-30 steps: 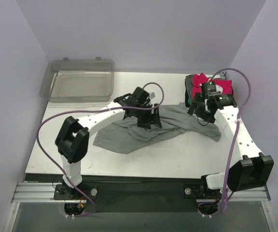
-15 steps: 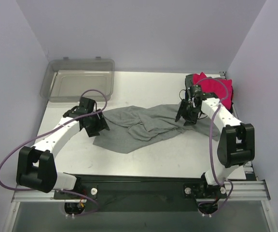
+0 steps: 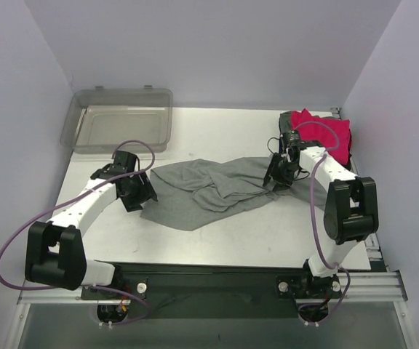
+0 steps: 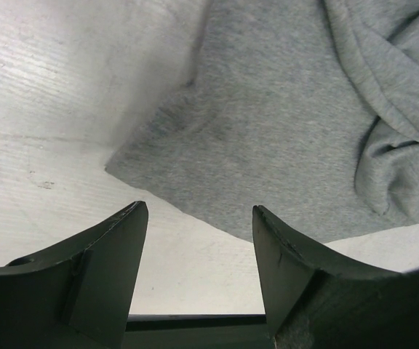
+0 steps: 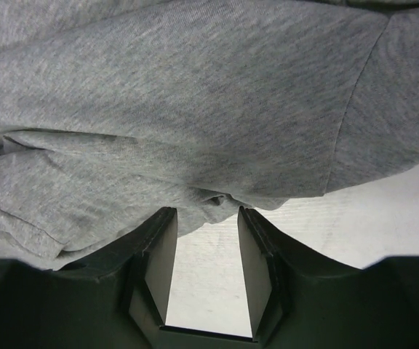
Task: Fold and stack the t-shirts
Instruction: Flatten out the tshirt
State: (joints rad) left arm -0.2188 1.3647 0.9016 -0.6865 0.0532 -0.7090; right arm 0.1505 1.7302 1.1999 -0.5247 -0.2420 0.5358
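Grey t-shirt (image 3: 217,190) lies rumpled on the table (image 3: 217,138). Left hand (image 3: 141,193) is spread at its left edge, right hand (image 3: 276,177) closing opposite.

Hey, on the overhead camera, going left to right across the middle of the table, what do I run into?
left gripper → grey t-shirt → right gripper → pink-red shirt, which sits a little farther back.
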